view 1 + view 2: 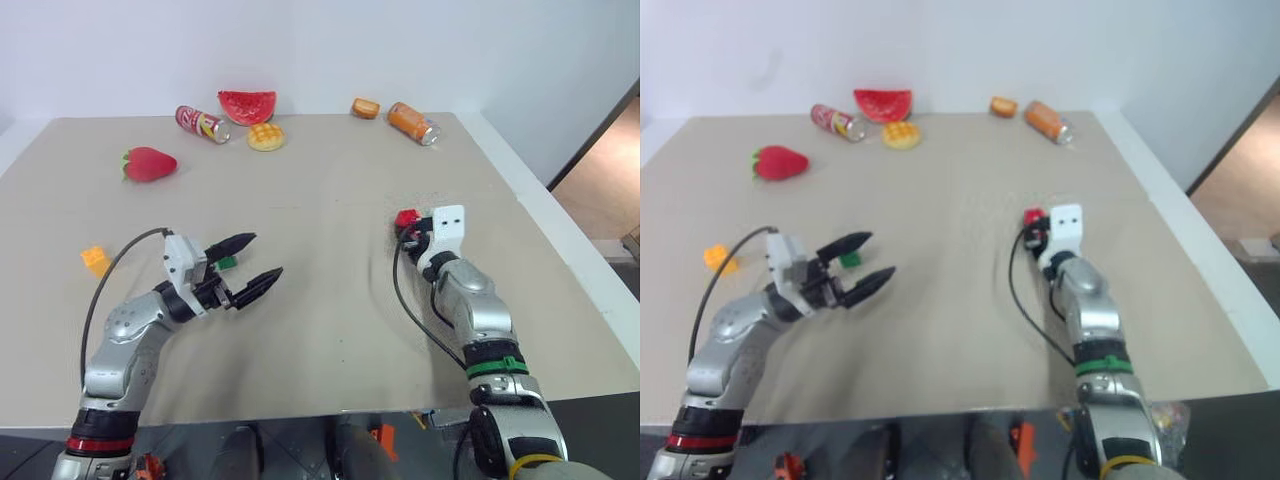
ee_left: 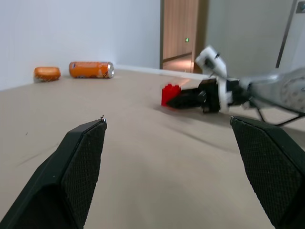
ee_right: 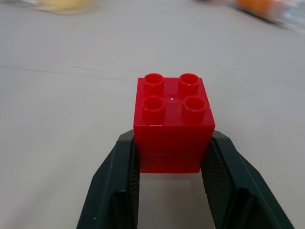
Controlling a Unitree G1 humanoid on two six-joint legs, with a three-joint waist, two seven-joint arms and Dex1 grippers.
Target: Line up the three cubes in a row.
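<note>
Cubes first: I see the green cube [image 1: 227,262] nearest me, on the surface [image 1: 320,300] beneath the spread fingers of my left gripper [image 1: 252,265], which touch nothing. The yellow cube [image 1: 95,260] sits well to the left of that arm, near the surface's left edge. Across on the right, my right gripper [image 3: 169,164] has its fingers [image 3: 114,181] pinching the red cube [image 3: 172,125] by its two sides, studs up; whether it is resting on the surface or just above it I cannot tell. Farther back lies a strawberry [image 1: 149,164]. Along the far edge are a red can [image 1: 202,124], a watermelon slice [image 1: 247,105], a waffle [image 1: 265,136], a bread toy [image 1: 365,108] and an orange can [image 1: 413,123].
</note>
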